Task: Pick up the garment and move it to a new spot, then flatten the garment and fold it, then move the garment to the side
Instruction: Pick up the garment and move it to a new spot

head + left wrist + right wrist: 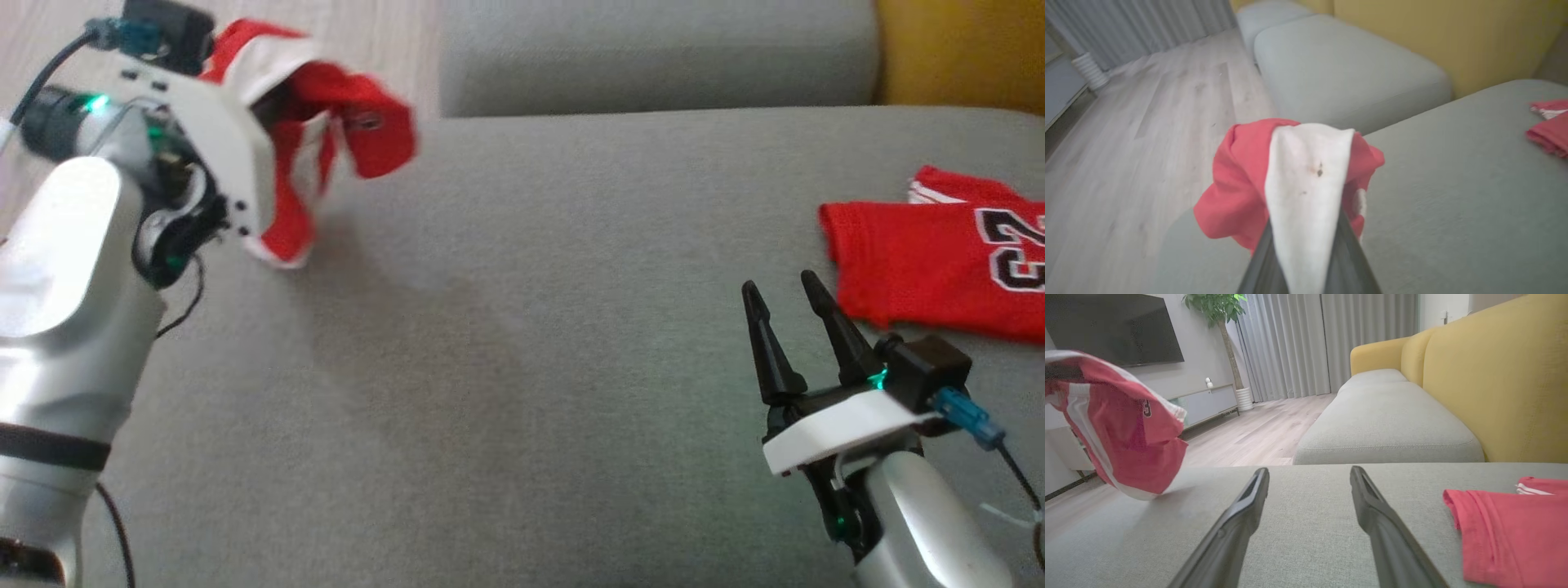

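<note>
Left wrist view looks along my left gripper (1306,245), which is clenched on the garment (1237,179), a red piece with white stripes. A white fold of it is pinched between both fingers (1261,261) and drapes over their tips, with red cloth bunched behind it and spilling to either side. From the head view the garment hangs from those jaws, its lower hem close over the grey cushion (522,392); whether it touches I cannot tell. Wooden floor (1147,122) lies beyond those jaws.

My right gripper (780,286) is released, its two fingers spread with nothing between them, low over the same cushion and well apart from the garment. Near its right finger a folded red jersey (922,261) with a black and white number lies flat on the cushion. Ahead and to the right of those jaws rises a yellow backrest (1494,396).
</note>
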